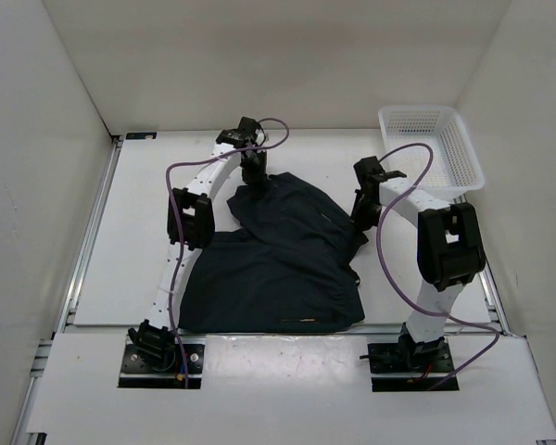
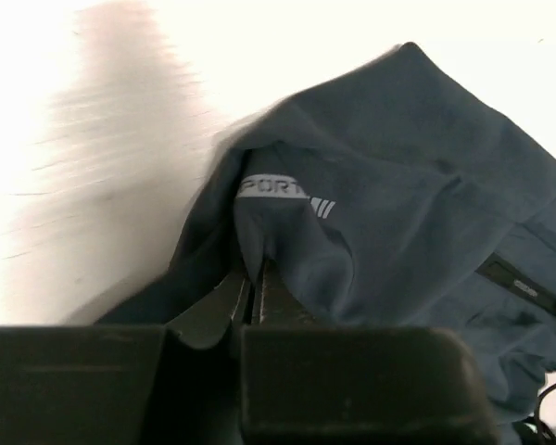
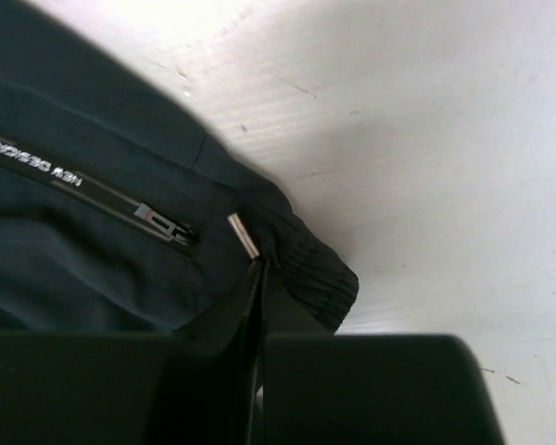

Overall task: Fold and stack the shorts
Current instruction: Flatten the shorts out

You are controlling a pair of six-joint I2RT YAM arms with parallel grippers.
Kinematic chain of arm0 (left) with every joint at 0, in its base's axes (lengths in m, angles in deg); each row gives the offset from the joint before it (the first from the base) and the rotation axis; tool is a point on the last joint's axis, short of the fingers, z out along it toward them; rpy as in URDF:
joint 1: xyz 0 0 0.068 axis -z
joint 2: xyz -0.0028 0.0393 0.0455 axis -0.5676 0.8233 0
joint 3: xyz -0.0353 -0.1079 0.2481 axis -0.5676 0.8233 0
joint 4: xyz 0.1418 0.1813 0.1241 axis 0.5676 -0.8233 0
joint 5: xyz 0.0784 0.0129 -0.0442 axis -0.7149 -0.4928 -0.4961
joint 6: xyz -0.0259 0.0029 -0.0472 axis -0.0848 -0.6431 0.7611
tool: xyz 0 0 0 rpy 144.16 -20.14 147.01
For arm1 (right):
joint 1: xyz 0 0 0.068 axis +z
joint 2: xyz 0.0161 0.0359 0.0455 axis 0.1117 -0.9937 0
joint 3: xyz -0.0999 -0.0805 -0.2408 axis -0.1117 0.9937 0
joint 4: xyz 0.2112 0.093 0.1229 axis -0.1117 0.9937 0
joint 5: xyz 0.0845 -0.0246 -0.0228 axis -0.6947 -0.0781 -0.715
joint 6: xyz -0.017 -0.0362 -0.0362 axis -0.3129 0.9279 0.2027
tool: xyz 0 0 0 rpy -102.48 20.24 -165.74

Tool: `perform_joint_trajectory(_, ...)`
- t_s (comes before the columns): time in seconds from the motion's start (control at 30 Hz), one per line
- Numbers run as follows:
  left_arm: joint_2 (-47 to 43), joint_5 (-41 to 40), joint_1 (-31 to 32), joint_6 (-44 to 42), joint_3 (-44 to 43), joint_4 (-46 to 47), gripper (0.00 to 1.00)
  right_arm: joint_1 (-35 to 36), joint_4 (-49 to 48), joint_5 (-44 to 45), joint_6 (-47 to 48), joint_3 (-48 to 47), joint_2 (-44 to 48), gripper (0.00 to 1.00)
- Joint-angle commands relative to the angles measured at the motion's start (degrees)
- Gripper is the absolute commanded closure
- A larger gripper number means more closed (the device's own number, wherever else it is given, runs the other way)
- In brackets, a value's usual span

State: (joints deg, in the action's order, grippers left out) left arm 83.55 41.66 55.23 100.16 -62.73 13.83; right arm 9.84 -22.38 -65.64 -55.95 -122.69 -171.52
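While the left gripper (image 2: 257, 278) and right gripper (image 3: 259, 273) each pinch the shorts (image 1: 278, 269), lifting both evenly should keep the fold square.

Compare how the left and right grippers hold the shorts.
The left gripper pinches the shorts' far edge by a printed logo; the right gripper pinches their right edge by the ribbed waistband. The left gripper reaches farther from the near edge than the right gripper. Both are shut on cloth.
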Motion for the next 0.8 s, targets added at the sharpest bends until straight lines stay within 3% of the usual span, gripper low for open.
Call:
perform_joint_trajectory(0.0, -5.51, 4.69, -1.39, -0.02, 3.99, 1.31, 0.9, 0.62, 0.06, 1.01, 0.12, -3.1, 3.93, 1.0)
perform_joint_trajectory(0.53, -43.29, -3.74, -5.7, -1.17, 22.02, 0.17, 0.9, 7.74, 0.06, 7.7, 0.73, 1.38, 25.57, 1.0)
perform_joint_trajectory(0.7, -43.59, -4.35, -5.7, -2.22, 22.74, 0.17, 0.9, 7.74, -0.47, 3.93, 2.23, 1.91, 24.88, 1.0)
perform_joint_trajectory(0.77, -40.08, -5.58, -6.22, -2.84, 20.9, -1.76, 0.9, 7.74, -0.47, 1.73, 3.54, 1.13, 22.08, 0.9)
